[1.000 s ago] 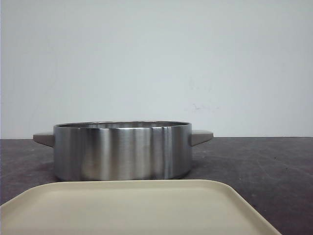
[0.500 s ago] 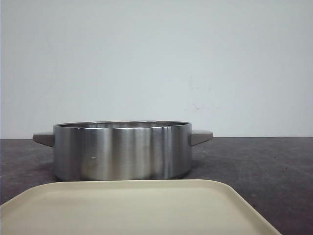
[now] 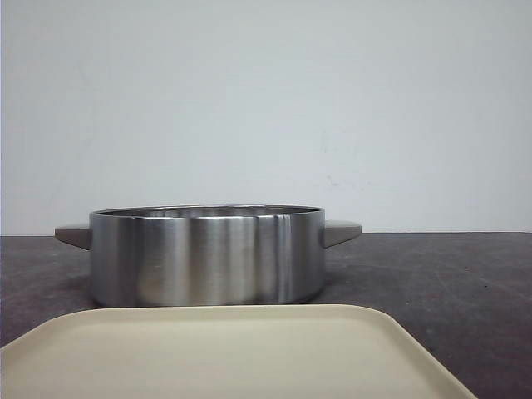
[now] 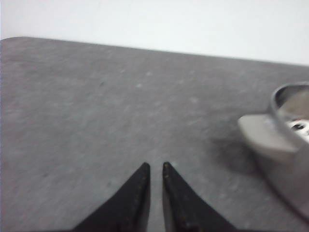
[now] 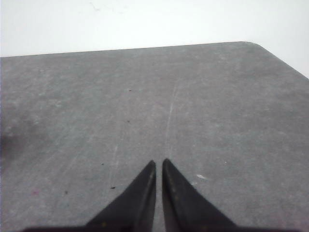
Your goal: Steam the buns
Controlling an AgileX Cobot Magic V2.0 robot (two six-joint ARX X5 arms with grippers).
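The buns are out of view in every frame. A low steel pot [image 3: 208,256] with two grey handles stands on the dark table behind a cream tray [image 3: 224,353], which lies bare. My left gripper [image 4: 154,165] hangs shut over bare table, with nothing between its black fingers. The pot's rim and one handle [image 4: 263,137] lie off to its side, apart from it. Over another bare stretch of table my right gripper [image 5: 158,162] is also shut and holds nothing. Neither gripper shows in the front view.
The dark grey table [image 3: 440,274] ends at a white wall behind the pot. A rounded table corner [image 5: 251,44] shows beyond the right gripper, and the table's far edge [image 4: 120,47] runs ahead of the left one.
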